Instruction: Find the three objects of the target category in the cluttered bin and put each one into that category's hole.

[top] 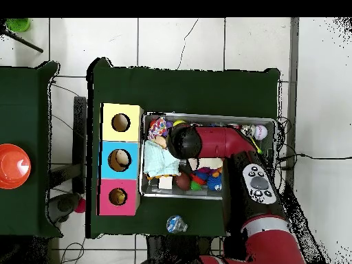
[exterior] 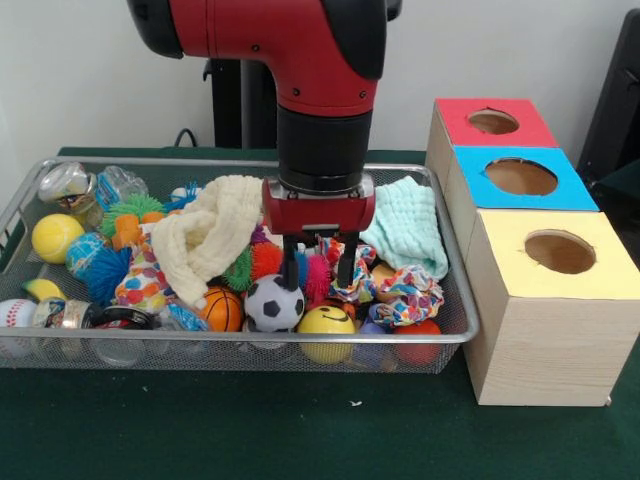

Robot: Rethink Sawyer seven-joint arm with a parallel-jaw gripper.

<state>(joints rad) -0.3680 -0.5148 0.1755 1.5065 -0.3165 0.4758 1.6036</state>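
Above the wire bin (exterior: 452, 330), the gripper (exterior: 319, 270) is hanging with fingers spread and empty, straddling pink spiky toys (exterior: 318, 276). Directly below and slightly nearer the camera, the soccer ball (exterior: 274, 302) and yellow smiley ball (exterior: 326, 322) are lying, probably the closest candidates.

No readable text, labels, brands or numbers on anything.

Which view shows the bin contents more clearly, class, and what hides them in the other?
Front view: even lighting, the soccer ball and smiley ball read clearly below the end effector. Overhead view: the arm covers much of the bin.
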